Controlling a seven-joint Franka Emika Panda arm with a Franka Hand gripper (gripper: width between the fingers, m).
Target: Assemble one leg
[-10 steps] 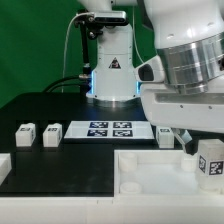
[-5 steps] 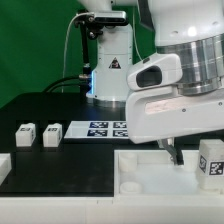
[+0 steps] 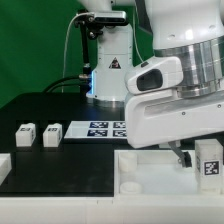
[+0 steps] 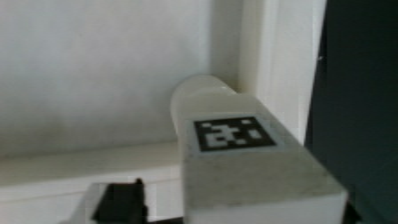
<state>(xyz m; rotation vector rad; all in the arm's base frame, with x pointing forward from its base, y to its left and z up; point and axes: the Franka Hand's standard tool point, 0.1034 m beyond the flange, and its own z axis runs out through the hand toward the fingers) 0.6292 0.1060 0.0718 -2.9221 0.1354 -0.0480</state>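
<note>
Now: gripper [image 3: 183, 156] low over the white tray [image 3: 150, 172] | tagged leg [image 3: 209, 166] inside the tray by its wall, one dark finger [image 4: 121, 203] beside it | jaws' state hidden, cannot tell.

The exterior view is lit brightly and evenly; white surfaces are nearly washed out against the black tabletop [image 3: 50, 108], and only soft shadows are cast. A blue glow [image 3: 92, 80] is seen far back. The wrist view is rendered dimmer, grainy and blurred, the leg [image 4: 240, 150] included.
</note>
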